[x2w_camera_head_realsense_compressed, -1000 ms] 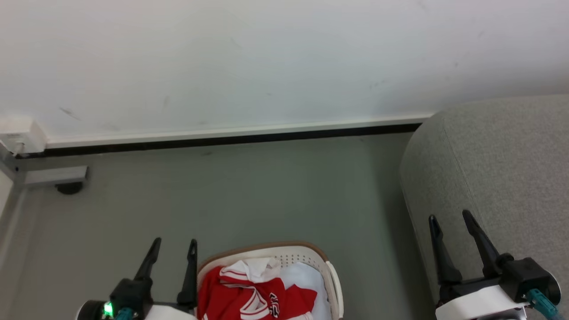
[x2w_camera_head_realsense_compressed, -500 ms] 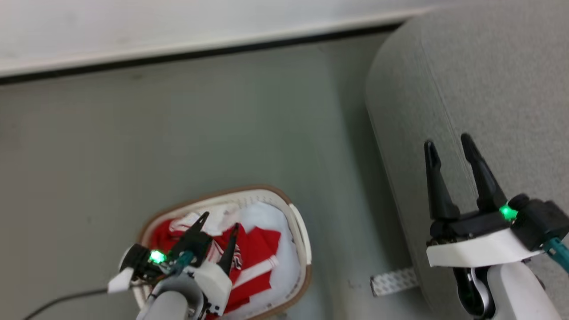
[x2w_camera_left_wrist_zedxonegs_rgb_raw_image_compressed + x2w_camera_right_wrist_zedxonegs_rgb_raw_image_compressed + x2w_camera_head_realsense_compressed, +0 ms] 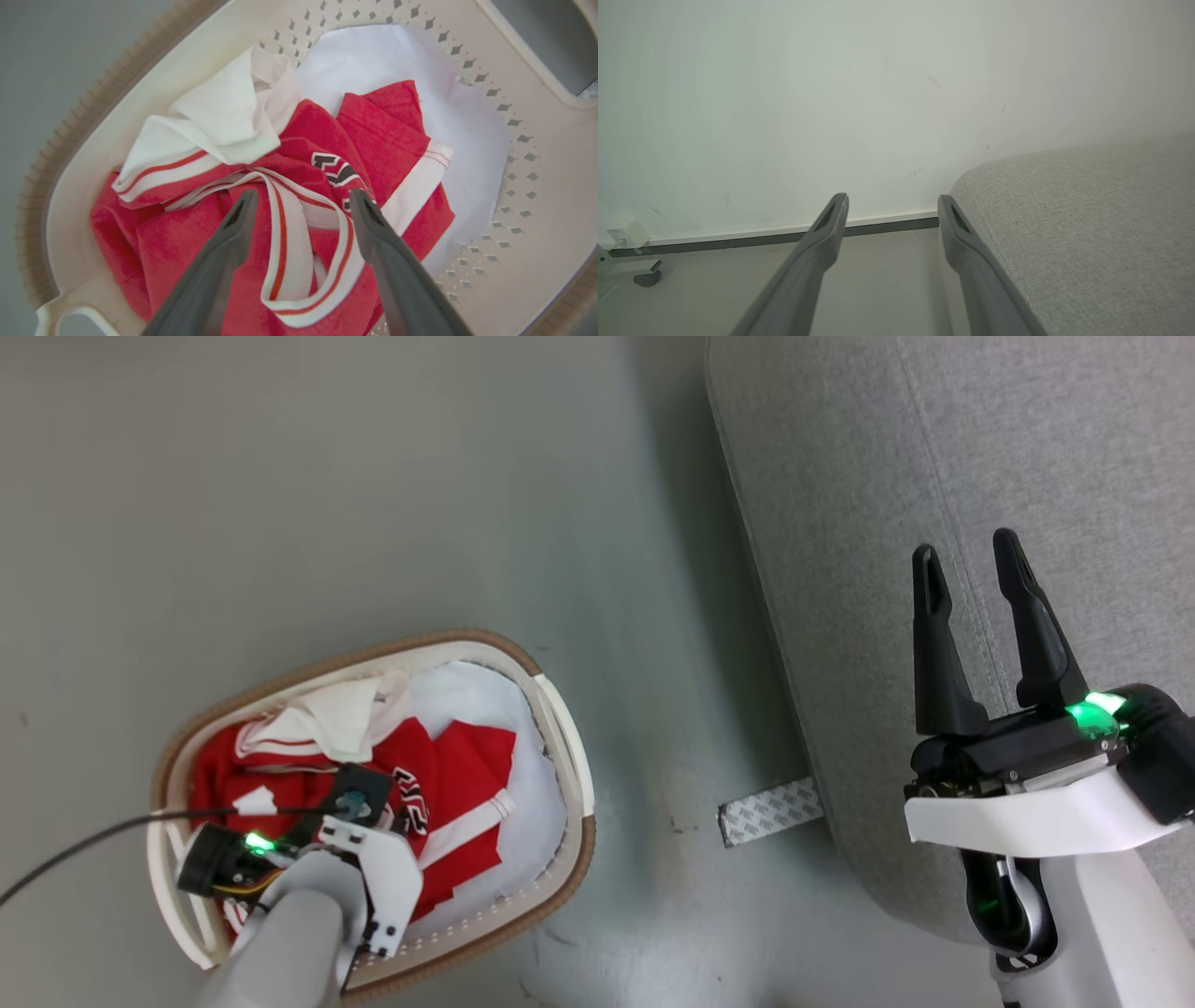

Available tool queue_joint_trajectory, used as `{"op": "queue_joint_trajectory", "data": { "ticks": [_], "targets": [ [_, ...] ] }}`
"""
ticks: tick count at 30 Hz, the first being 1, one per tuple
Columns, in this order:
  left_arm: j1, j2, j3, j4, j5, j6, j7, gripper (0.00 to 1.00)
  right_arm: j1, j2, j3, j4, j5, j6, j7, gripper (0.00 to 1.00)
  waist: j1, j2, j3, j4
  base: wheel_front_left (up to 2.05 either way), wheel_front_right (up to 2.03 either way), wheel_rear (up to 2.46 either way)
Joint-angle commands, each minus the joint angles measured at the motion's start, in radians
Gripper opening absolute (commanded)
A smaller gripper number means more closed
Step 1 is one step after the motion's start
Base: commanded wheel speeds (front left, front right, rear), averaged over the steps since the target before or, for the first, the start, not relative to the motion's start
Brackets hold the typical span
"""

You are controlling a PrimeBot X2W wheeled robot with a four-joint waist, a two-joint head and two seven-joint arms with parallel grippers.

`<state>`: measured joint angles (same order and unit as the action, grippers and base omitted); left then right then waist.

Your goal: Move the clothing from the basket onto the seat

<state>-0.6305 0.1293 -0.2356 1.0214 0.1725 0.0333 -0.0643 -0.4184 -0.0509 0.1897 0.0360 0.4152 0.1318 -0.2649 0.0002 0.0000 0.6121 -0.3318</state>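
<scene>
Your left gripper (image 3: 302, 198), fingers apart, hangs over soft red white-striped clothing (image 3: 177, 238); pinch only the looped trim (image 3: 286, 233) and it'll slip.

Left end effector (image 3: 302, 196) now down over the clothing (image 3: 177, 233) in the basket (image 3: 154, 79).

You had one basket (image 3: 558, 737), one seat (image 3: 934, 448), two grippers (left gripper (image 3: 299, 201), right gripper (image 3: 965, 549)), one tape strip (image 3: 770, 810), and one clothing (image 3: 467, 756) heap, pieces too tangled to count.
</scene>
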Motion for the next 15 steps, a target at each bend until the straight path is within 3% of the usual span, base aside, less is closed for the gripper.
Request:
{"op": "queue_joint_trajectory", "data": {
  "ticks": [1,11,12,13,14,15],
  "targets": [
    [-0.015,0.014,0.0,0.018,0.004,0.001,0.014,1.0,-0.02,0.0,0.001,-0.006,0.005,-0.002,0.001,1.0,-0.0002,0.0,0.031,-0.013,0.0,0.0,0.0],
    [-0.113,0.037,-0.021,0.12,0.002,-0.015,0.076,1.0,-0.055,0.0,0.006,-0.025,0.018,-0.002,0.001,1.0,-0.0002,0.0,0.126,-0.024,0.0,0.0,0.0],
    [-0.12,0.038,-0.021,0.127,-0.003,-0.02,0.078,0.84,-0.057,0.0,0.005,-0.026,0.018,-0.002,0.001,1.0,-0.0002,0.0,0.131,-0.024,0.0,0.0,0.0],
    [-0.126,0.038,-0.022,0.133,-0.006,-0.022,0.078,0.29,-0.056,0.0,0.003,-0.027,0.017,-0.002,0.001,1.0,-0.0002,0.0,0.134,-0.024,0.0,0.0,0.0],
    [-0.131,0.037,-0.025,0.139,-0.007,-0.025,0.074,0.0,-0.056,0.0,0.0,-0.026,0.017,-0.002,0.001,1.0,-0.0002,0.0,0.136,-0.023,0.0,0.0,0.0],
    [-0.135,0.032,-0.027,0.147,-0.011,-0.033,0.071,0.0,-0.055,0.0,-0.005,-0.024,0.014,-0.002,0.001,1.0,-0.0002,0.0,0.135,-0.019,0.0,0.0,0.0]
  ]
}}
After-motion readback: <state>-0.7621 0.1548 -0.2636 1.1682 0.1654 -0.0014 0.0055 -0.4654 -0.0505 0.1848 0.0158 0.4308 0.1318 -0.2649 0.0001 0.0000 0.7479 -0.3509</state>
